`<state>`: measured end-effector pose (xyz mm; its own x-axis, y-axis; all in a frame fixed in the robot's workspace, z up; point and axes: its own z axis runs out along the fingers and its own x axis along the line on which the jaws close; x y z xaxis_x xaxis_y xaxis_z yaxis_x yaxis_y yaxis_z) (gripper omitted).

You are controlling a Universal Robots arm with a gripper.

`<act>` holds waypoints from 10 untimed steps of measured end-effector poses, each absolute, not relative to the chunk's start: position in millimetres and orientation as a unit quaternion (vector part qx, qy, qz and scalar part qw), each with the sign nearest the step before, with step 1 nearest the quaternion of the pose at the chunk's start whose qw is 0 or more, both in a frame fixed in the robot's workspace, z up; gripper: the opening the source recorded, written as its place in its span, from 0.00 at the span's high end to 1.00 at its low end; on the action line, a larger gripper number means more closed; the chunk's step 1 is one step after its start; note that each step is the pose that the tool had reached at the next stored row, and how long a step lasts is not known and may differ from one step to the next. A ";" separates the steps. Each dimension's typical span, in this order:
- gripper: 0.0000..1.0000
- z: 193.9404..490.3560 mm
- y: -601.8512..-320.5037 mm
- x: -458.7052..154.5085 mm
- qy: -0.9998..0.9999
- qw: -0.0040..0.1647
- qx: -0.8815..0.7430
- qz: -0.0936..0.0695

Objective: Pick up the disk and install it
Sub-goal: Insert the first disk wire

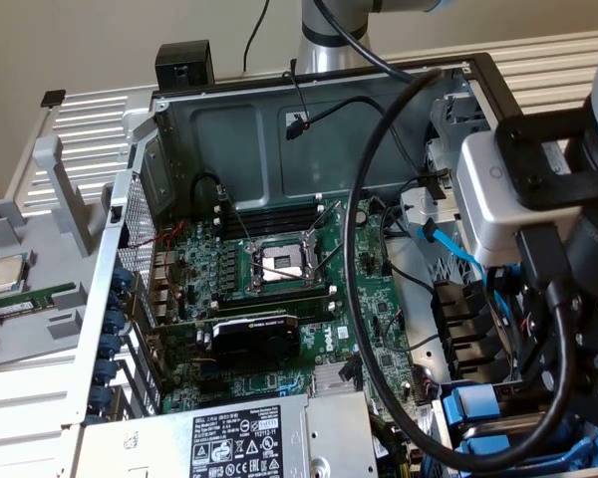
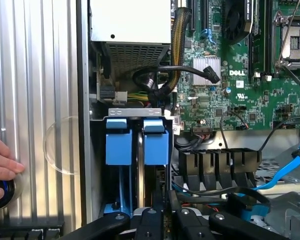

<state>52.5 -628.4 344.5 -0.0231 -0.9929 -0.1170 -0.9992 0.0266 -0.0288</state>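
Disk [image 2: 156, 145], a silver drive in a blue plastic carrier, stands edge-up in the metal drive bay [image 2: 135, 111] beside a similar blue-framed drive [image 2: 119, 142], black cable bundle [image 2: 155, 85] nearby. The gripper [image 2: 166, 215] hangs directly over it, fingers nearly together.

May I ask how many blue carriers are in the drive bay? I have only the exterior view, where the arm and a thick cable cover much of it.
Observer: Two blue ones stand side by side: a wall-side carrier and a motherboard-side carrier.
Operator: Where is the pincer?
Observer: The pincer is nearest the motherboard-side carrier; contact I cannot tell.
Operator: Is anybody close?
Observer: Yes, a person's hand rests on the ribbed surface outside the case wall.
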 end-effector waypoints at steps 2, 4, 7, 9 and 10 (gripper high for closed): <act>0.84 344.6 -628.0 52.4 0.715 0.052 -0.697 0.030; 0.84 344.6 -627.9 52.4 0.715 0.052 -0.696 0.030; 0.84 344.5 -627.9 52.3 0.716 0.053 -0.695 0.030; 0.84 344.6 -627.8 52.3 0.718 0.053 -0.694 0.030; 0.84 344.6 -627.8 52.3 0.718 0.053 -0.693 0.030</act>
<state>52.3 -627.8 344.6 -0.0333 -0.9926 -0.1172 -0.9989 0.0371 -0.0299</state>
